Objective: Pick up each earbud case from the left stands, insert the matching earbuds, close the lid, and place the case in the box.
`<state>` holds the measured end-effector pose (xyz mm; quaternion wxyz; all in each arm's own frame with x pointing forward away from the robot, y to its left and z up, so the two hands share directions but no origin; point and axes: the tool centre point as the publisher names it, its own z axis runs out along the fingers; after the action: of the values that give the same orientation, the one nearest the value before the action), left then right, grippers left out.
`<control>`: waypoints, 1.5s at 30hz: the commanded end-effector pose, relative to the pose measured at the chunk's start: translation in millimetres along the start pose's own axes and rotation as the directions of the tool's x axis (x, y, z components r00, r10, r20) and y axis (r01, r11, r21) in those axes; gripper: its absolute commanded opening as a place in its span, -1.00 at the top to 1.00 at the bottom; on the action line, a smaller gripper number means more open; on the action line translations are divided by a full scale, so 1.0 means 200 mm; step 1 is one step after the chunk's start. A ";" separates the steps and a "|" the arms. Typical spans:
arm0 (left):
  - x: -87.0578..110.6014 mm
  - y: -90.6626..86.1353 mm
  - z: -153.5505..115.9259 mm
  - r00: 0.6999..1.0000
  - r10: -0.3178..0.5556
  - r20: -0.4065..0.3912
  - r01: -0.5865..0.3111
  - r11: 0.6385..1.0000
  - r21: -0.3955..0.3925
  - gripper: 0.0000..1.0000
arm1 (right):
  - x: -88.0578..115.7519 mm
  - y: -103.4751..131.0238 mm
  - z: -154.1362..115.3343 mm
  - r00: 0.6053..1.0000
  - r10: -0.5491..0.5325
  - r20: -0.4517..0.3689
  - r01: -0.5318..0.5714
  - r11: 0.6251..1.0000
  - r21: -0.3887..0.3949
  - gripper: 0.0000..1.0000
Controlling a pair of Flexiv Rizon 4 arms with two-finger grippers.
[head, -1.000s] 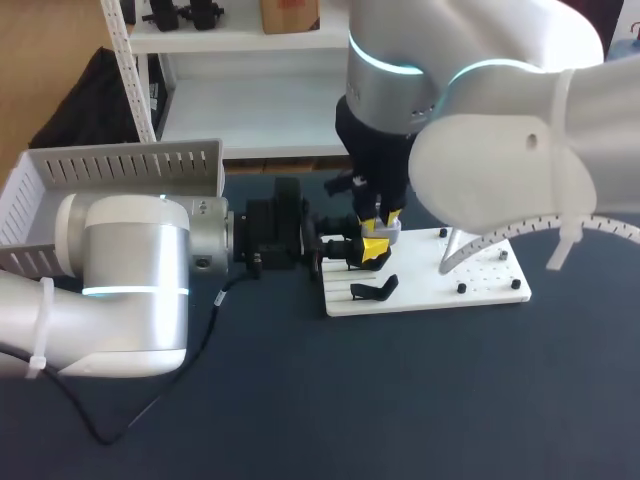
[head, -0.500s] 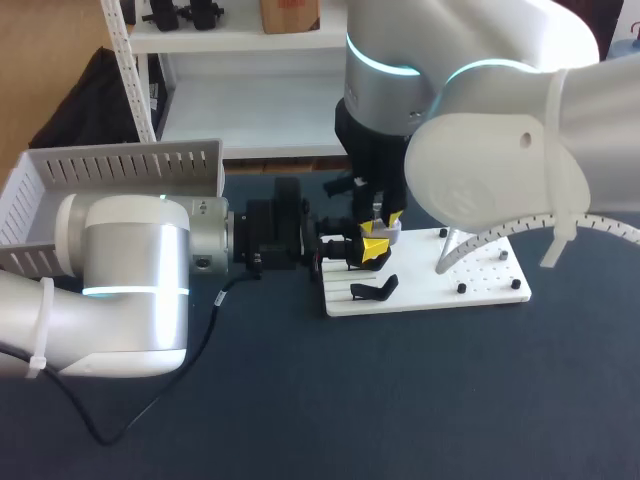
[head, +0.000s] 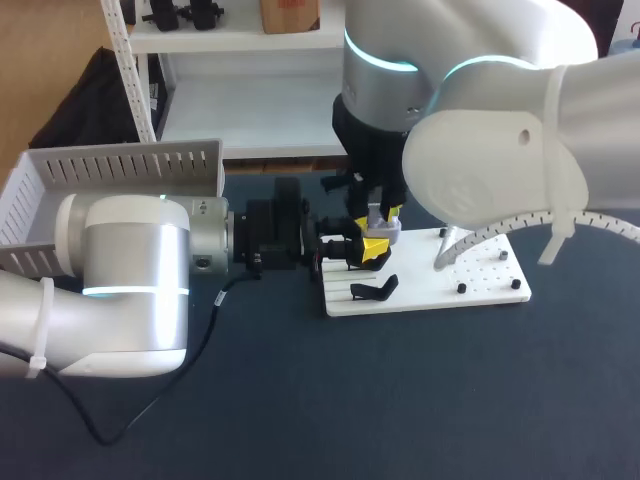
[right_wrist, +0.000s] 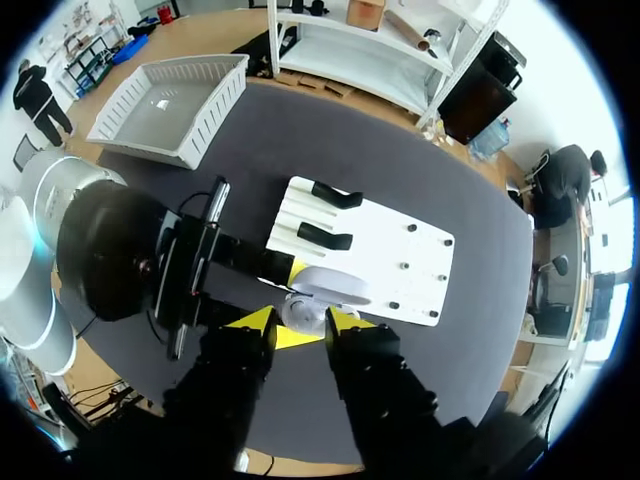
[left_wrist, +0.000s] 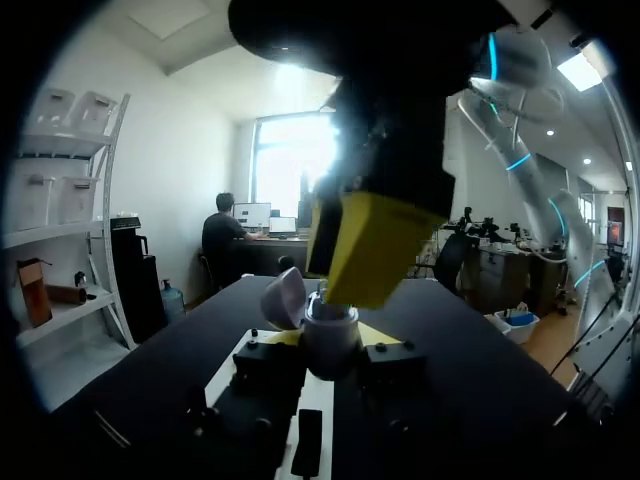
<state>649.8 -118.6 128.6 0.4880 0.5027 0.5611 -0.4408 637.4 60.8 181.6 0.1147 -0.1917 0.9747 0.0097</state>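
Table point(head: 300, 400): dark surface.
Box point(head: 60, 175): slatted, far left corner.
Board point(head: 480, 290): white, right of middle, carrying black holders point(head: 373, 290).
Left gripper point(left_wrist: 332, 340): pinching the case from both sides.
Right gripper point(right_wrist: 298, 322): fingers slightly spread, just above the case.
Case point(right_wrist: 305, 314): white, lid open, at the board's left edge.

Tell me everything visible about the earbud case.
The earbud case is small, rounded and white, seemingly glossy plastic. Its lid is hinged open and tilted back. The left gripper clamps it upright between its yellow fingers, by the edge of the white board. The right gripper hangs just above its open top.
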 end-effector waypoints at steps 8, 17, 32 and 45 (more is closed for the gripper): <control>0.00 -0.01 0.00 1.000 0.001 0.003 -0.001 1.000 -0.006 1.00 | -0.11 -0.04 -0.10 0.997 0.011 0.076 -0.011 1.000 0.000 0.25; 0.00 -0.01 0.00 1.000 0.001 0.003 -0.001 1.000 -0.006 1.00 | -0.25 -0.16 0.08 0.997 0.067 0.036 -0.068 0.997 0.023 0.29; 0.00 -0.01 0.00 1.000 0.001 0.003 -0.001 1.000 -0.006 1.00 | -0.12 -0.23 0.16 0.993 0.119 -0.010 -0.119 0.993 0.026 0.36; 0.00 -0.01 0.00 1.000 0.001 0.003 -0.001 1.000 -0.006 1.00 | -0.02 -0.16 0.06 0.990 0.135 0.040 -0.134 0.991 -0.019 0.33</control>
<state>648.7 -118.9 128.4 0.4874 0.5031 0.5608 -0.4413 665.2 36.5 169.9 0.1109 -0.1286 0.9852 0.0246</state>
